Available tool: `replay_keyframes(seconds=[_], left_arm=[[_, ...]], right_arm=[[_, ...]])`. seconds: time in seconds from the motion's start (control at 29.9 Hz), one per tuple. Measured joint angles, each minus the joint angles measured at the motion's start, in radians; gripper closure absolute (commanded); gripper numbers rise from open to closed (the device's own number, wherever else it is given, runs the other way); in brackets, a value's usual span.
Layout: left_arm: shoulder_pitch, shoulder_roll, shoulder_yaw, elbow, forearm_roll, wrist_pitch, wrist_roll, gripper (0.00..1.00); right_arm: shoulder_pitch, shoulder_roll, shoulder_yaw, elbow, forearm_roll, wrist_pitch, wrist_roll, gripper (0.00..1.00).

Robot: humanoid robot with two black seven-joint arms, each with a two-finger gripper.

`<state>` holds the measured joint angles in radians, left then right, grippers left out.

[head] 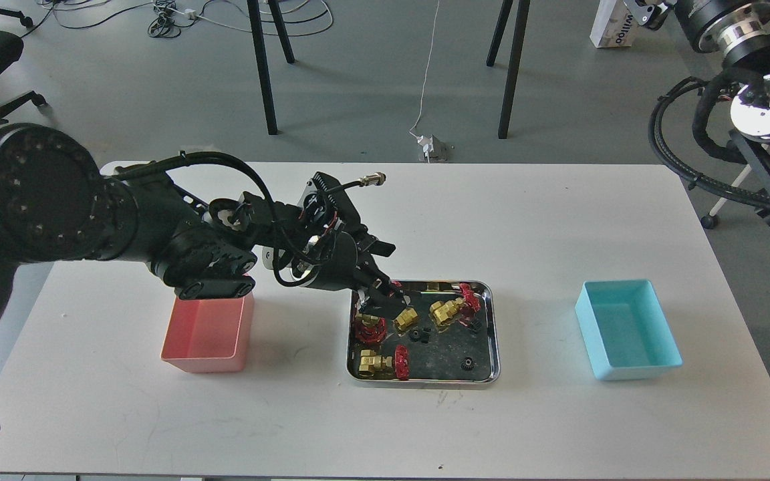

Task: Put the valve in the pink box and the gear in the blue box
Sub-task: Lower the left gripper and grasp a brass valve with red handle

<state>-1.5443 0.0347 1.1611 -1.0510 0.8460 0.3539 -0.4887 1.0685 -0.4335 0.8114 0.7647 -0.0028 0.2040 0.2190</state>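
Observation:
A shiny steel tray [492, 334] in the middle of the table holds four brass valves with red handwheels and several tiny black gears. The valves lie at the tray's left [371, 327], centre [406, 318], upper right [450, 310] and front left [378, 364]. One gear [466, 364] lies at the front right, others [418, 335] near the centre. My left gripper [383, 302] is well above the tray's back-left corner, not yet at a valve; its dark fingers cannot be told apart. The pink box [208, 337] stands left of the tray, empty. The blue box [627, 329] stands to the right, empty.
My left forearm and wrist [211, 267] hang over the pink box's back edge. My right arm [759, 100] is raised off the table at the top right, its far end [646, 12] cut by the frame's top edge. Table legs and cables are on the floor behind.

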Motion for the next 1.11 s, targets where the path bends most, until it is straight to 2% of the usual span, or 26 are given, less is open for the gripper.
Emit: replay_keyframes(seconds=[0.2,0.57,0.94,1.11], left_arm=[[0.07,0.006,0.005,0.025,0.014,0.026,0.0,0.01],[0.225,0.013,0.007,0.18,0.091,0.033,0.0,0.07],[0.243,0.024,0.01,0.186,0.131,0.033,0.0,0.27],[0.247,0.027,0.008,0.186,0.16,0.033,0.0,0.32]], right_arm=[[-0.006,0.004,-0.013,0.002,0.0,-0.002,-0.001,0.0],[-0.041,-0.001,-0.015,0.013,0.0,-0.002,-0.001,0.0],[-0.08,-0.012,-0.015,0.023,0.001,-0.008,-0.001,0.0],[-0.091,-0.014,-0.014,0.039,0.001,-0.022,-0.001,0.0]])
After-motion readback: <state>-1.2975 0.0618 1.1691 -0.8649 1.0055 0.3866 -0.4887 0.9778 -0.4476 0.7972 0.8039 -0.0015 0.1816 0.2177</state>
